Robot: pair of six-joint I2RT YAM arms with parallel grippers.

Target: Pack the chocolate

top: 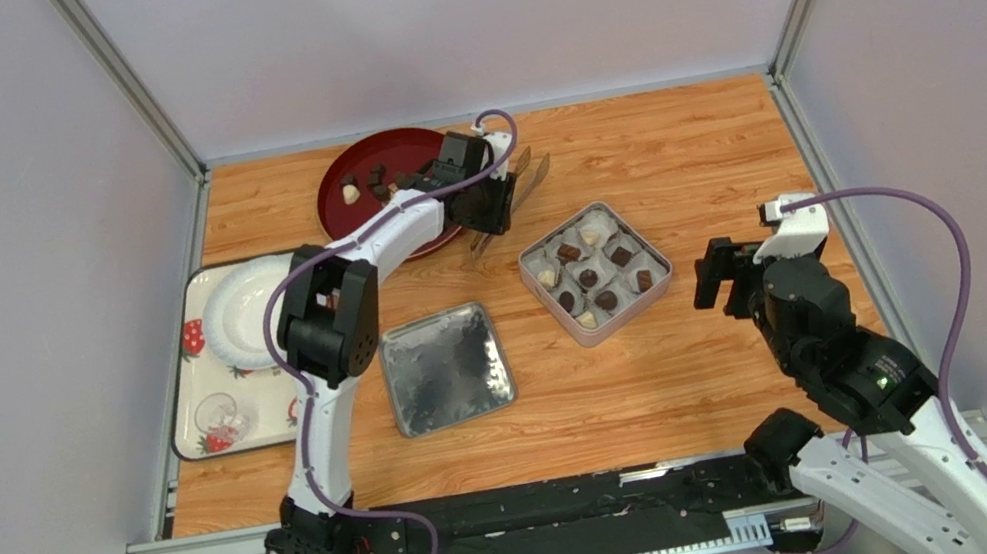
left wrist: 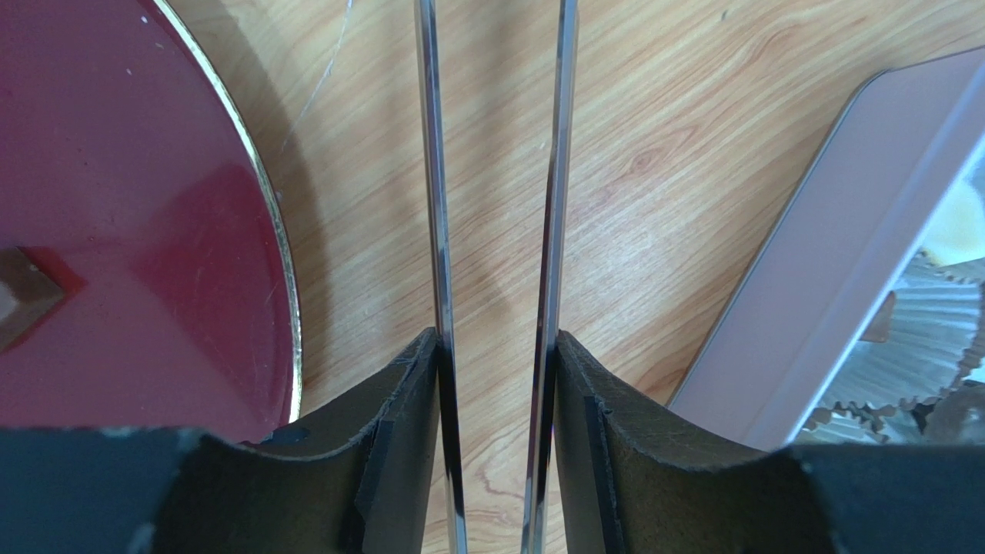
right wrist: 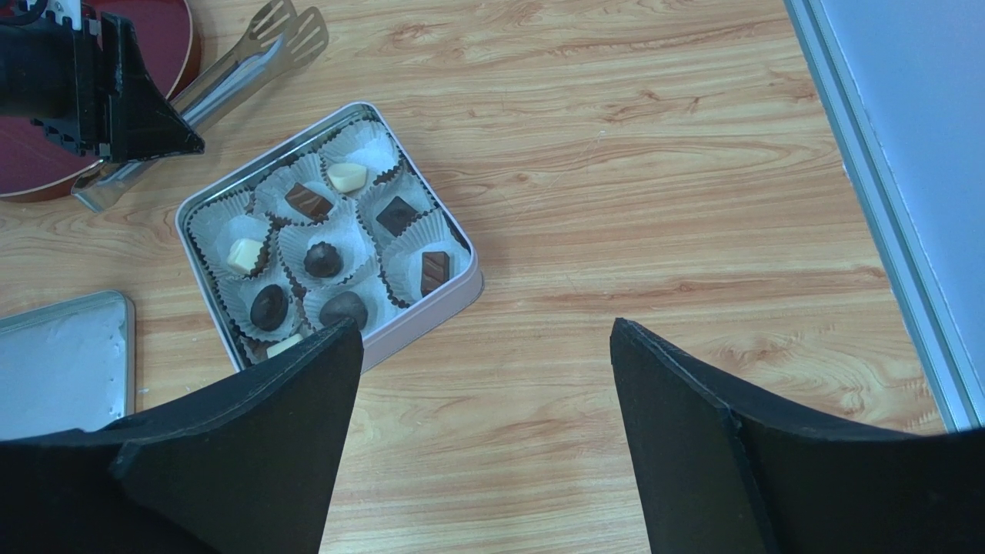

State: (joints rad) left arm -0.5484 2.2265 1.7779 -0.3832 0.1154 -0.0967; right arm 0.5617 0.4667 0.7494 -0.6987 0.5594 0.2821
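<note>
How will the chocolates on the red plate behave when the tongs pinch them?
The chocolates look small and blocky, so probably light and stiff. The plate is glossy, so they may skid if nudged. The tongs are thin smooth metal, so a piece could slip or twist out.

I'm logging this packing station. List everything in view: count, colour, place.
table: one, wood, underneath
tin: one, silver, right of centre
paper cups: nine, white, in the tin
red plate: one, far left of centre
chocolate: about nine in cups, at least three on red plate; brown, cream
tongs: one, metal, between plate and tin
lid: one, silver, left of the tin
tray: one, white, left edge, bearing white plate and glass
left arm: white; jaws partly open around tongs
right arm: white; jaws open, near right
</note>
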